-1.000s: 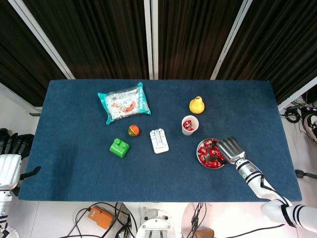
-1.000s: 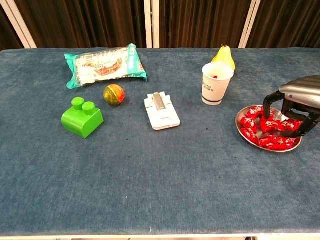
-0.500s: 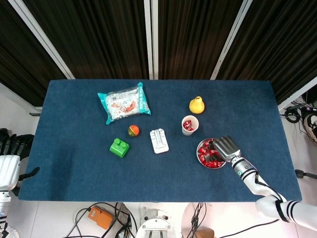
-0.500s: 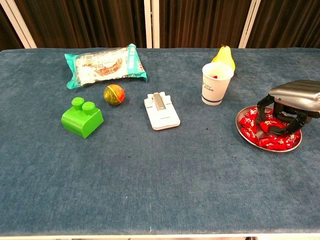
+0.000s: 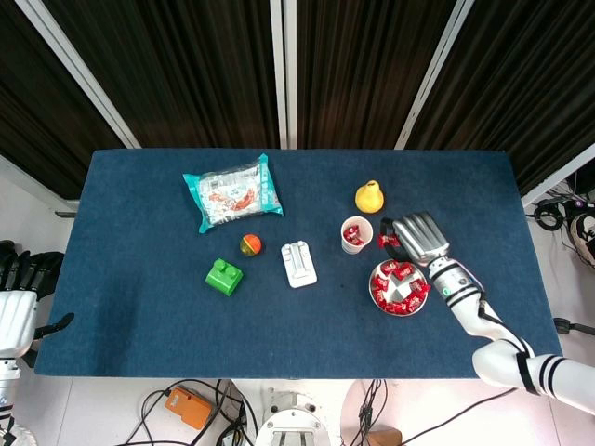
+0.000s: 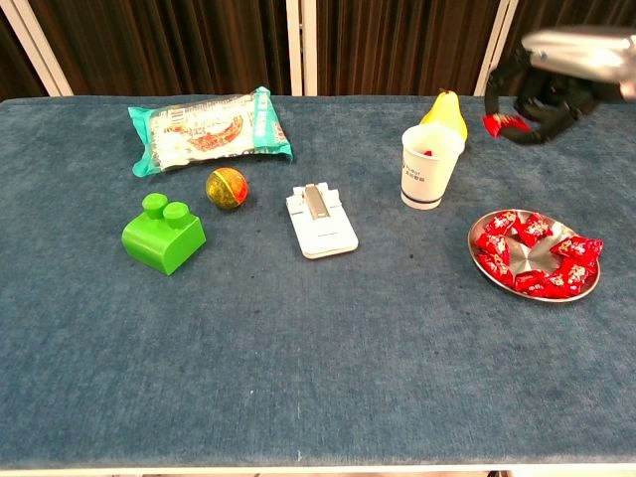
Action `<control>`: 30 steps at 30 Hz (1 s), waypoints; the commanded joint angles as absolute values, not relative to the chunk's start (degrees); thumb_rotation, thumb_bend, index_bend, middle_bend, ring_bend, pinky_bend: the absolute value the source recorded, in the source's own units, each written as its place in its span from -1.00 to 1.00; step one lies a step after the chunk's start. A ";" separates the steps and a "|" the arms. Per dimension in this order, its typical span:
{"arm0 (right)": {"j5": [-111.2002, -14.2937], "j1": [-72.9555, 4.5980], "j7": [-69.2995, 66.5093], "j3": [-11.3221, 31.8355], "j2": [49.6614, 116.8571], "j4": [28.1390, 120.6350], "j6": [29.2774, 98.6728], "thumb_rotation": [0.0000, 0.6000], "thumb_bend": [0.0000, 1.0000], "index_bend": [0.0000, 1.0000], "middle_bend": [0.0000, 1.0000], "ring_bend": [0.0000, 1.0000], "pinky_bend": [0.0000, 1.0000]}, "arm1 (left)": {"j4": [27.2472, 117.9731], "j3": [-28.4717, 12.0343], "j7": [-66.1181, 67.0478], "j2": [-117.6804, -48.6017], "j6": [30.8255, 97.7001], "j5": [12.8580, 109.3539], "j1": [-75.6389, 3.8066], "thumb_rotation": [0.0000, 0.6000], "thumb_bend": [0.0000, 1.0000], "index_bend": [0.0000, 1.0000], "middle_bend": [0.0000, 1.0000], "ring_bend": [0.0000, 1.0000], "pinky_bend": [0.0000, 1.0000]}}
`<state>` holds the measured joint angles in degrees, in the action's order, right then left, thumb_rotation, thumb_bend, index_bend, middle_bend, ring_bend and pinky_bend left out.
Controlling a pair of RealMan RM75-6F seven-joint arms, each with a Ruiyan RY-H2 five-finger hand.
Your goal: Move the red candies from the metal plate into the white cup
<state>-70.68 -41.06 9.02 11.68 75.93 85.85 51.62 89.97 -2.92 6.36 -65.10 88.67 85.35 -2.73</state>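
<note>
Right hand [image 6: 556,75] raised, fingers curled round one red candy [image 6: 500,123], just right of the white cup [image 6: 430,166]. Cup already holds some. More candies on metal plate [image 6: 484,263]. Left hand [image 5: 23,279] idle off-table, grasp unclear. Advice: centre over cup mouth, lower, then release.

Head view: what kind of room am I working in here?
Likely a lab or robot test bay, not a home: a table in blue cloth, dark floor-length curtains behind, loose cables and equipment on the floor, and mismatched props like a green block.
</note>
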 commanded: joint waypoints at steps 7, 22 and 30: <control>-62.00 -48.83 14.85 14.04 82.18 80.03 44.51 1.00 0.30 0.15 0.87 1.00 1.00 | 90.28 -2.88 6.69 -64.89 88.65 84.89 -2.44 1.00 -1.00 -0.73 -0.71 -0.93 -1.00; -61.20 -48.82 17.05 12.20 82.78 80.86 47.17 1.00 0.25 -0.32 0.87 1.00 1.00 | 89.64 -2.85 6.10 -65.45 89.00 85.19 -2.23 1.00 -1.00 -0.73 -0.71 -0.93 -1.00; -70.55 -41.30 11.44 8.09 74.19 89.71 55.55 1.00 -0.43 -0.13 0.87 1.00 1.00 | 89.32 -2.98 5.79 -65.61 88.90 85.16 -2.32 1.00 -1.00 -0.73 -0.71 -0.93 -1.00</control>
